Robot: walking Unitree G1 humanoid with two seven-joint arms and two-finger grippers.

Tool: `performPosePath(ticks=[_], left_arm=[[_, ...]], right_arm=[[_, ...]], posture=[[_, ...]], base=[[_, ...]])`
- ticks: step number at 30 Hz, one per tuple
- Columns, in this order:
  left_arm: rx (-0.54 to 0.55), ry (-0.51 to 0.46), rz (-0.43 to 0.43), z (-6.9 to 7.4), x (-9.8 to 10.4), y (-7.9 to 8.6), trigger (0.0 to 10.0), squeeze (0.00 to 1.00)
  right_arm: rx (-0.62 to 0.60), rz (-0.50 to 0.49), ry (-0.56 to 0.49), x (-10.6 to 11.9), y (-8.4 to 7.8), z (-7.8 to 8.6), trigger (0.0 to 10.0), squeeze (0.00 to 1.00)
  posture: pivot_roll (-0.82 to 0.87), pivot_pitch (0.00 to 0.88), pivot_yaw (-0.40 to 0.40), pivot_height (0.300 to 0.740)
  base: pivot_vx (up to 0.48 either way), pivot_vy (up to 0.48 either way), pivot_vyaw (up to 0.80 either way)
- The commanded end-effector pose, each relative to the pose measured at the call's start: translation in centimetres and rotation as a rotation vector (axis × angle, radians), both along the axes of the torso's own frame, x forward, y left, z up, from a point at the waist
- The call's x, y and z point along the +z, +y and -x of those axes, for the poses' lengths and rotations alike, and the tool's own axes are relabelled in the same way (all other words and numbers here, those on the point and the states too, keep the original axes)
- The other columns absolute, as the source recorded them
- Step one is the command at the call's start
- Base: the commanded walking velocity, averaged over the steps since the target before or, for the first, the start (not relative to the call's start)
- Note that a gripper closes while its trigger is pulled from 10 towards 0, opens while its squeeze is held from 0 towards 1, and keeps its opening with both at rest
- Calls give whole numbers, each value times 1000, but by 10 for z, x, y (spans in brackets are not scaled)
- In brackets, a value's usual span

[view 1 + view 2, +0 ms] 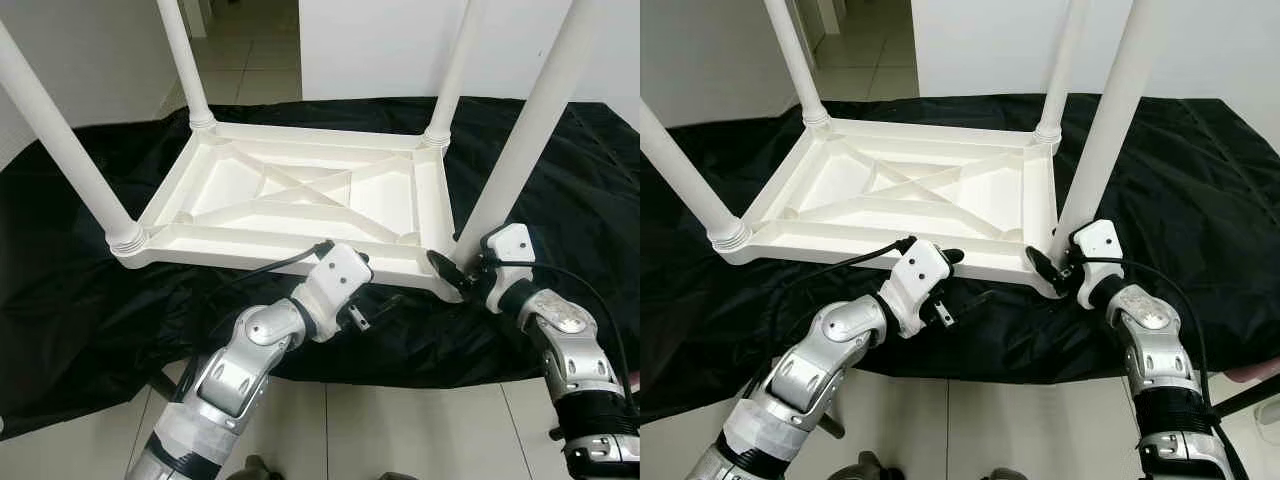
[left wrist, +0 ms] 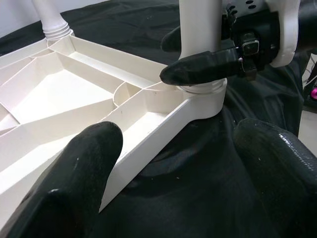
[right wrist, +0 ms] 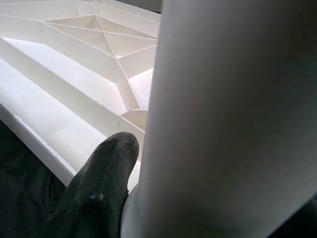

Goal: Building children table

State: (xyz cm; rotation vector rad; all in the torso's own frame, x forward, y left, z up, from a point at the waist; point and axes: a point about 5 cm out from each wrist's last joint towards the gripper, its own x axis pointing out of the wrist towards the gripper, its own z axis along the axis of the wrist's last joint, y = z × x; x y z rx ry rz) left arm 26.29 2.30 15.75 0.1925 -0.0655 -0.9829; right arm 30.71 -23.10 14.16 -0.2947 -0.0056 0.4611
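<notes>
At lower right, a leg [image 1: 520, 150] of the upturned table [image 1: 300, 190] is gripped by the right claw [image 1: 455, 268]; the left claw [image 1: 945, 262], bent-armed, is held wide at center.

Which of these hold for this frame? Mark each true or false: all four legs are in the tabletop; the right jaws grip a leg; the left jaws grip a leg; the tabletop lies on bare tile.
1. All four legs stand in the upturned tabletop. True.
2. The right gripper is shut on the near right leg at its base. True.
3. The left gripper grips a leg. False: it is open beside the near rim.
4. The tabletop lies on bare tile. False: on a black cloth.
</notes>
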Motion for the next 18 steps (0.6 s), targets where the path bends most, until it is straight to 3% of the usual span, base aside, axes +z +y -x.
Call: performPosePath(ticks=[1,4,8,10,13,18], left_arm=[[7,-15,-6,-2,2,1,10000,0],[13,-16,2,-4,4,-1,10000,0],[16,-16,7,-4,4,-2,10000,0],[23,-13,18,-4,5,-2,10000,0],[27,-12,22,-5,6,-2,10000,0],[48,-14,35,-7,8,-1,10000,0]], right_arm=[[-58,-10,44,-8,-6,0,10000,0],[-194,-39,35,-12,0,-5,10000,0],[-240,-56,25,-11,5,-5,10000,0],[-369,-130,14,-10,17,-6,10000,0],[-418,-159,13,-10,20,-6,10000,0],[-653,-242,-3,-13,46,-4,10000,0]], posture=[[-41,11,61,740],[-49,5,58,740],[-51,5,57,740],[-53,3,55,740],[-53,3,55,740],[-41,4,42,740]], base=[[0,0,0],[0,0,0],[0,0,0],[0,0,0],[0,0,0],[0,0,0]])
